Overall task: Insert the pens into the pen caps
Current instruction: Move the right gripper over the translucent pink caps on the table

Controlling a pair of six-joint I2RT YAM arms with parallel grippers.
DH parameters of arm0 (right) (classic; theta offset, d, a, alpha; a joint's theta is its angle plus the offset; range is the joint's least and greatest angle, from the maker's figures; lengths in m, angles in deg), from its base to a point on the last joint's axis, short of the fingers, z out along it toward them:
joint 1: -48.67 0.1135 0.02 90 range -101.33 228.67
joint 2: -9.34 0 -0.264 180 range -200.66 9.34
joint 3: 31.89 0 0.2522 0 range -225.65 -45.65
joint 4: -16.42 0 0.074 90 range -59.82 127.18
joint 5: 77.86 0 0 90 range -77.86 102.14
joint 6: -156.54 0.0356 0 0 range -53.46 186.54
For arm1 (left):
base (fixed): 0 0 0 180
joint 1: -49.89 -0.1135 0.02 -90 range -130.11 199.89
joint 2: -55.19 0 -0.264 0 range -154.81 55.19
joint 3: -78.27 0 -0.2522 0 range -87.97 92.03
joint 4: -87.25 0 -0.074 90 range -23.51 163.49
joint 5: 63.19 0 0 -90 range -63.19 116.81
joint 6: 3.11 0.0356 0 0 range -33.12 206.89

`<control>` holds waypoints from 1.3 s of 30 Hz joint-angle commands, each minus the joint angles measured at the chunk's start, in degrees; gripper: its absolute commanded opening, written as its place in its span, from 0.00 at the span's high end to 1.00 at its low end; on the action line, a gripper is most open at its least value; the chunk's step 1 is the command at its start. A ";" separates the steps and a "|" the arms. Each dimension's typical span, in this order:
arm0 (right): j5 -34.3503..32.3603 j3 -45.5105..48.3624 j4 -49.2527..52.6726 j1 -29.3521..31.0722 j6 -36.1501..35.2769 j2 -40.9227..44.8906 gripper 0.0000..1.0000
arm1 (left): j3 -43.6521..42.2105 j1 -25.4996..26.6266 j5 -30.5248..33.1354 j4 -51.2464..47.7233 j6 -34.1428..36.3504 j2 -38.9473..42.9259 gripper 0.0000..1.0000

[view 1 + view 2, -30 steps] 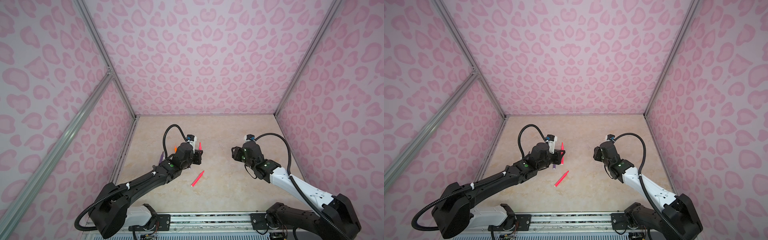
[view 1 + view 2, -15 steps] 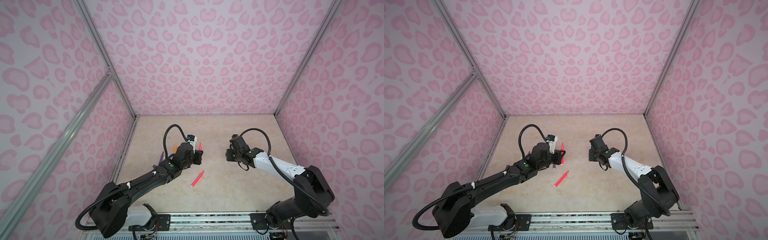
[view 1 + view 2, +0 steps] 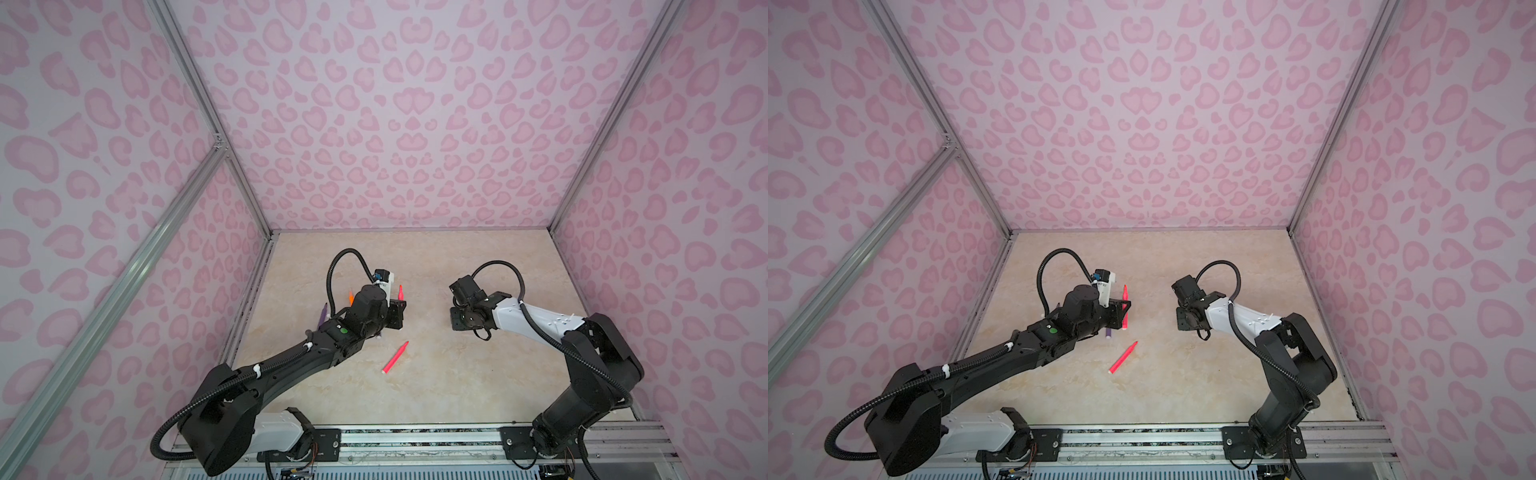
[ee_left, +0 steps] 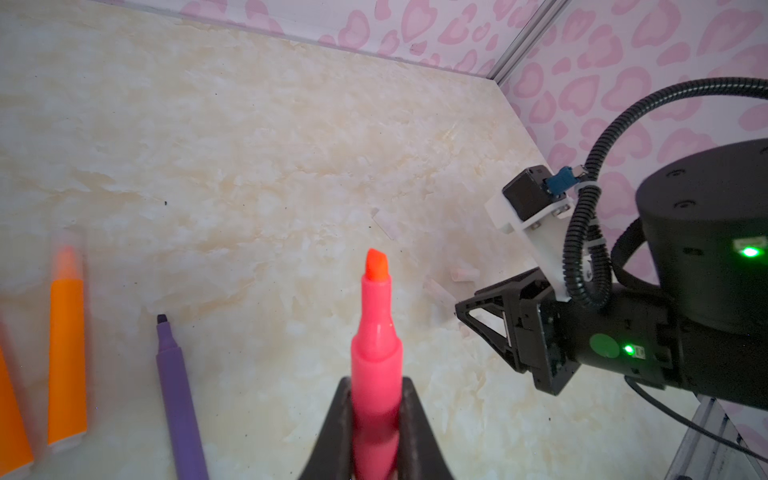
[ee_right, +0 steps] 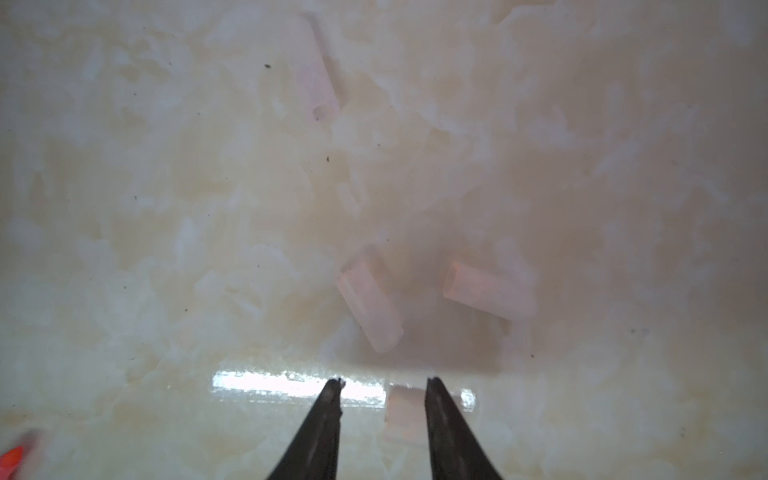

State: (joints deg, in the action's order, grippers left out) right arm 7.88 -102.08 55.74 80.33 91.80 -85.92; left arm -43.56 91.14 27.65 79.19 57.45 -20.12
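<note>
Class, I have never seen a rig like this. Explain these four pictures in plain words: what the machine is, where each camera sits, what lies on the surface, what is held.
Two robot arms work on a marble-look table inside pink walls. Both top views look down from above; each wrist view looks out along one arm's gripper. The left gripper clamps a pink-red pen. The right gripper stands open around a clear cap. Lying loose: a second pink-red pen, a purple pen, two orange pens, more clear caps.

Both top views look down from the front over the whole table; wrist cameras sit close above it.
</note>
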 commanded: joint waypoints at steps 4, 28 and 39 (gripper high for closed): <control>-1.42 -1.71 2.38 0.42 -1.05 -2.94 0.66 | 0.88 -0.03 -0.31 -0.26 0.34 -0.19 0.97; -4.89 -3.81 2.21 -0.77 -0.30 -6.08 0.71 | 0.93 -0.07 -0.49 -0.38 0.43 -0.01 0.97; -5.59 -4.47 0.19 -2.72 0.42 -7.56 0.74 | 0.98 -0.08 -0.38 -0.41 0.43 -0.28 0.97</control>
State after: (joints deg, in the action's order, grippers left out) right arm 3.21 -106.25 56.99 77.95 91.52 -92.89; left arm -43.37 91.10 27.21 79.17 57.65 -20.12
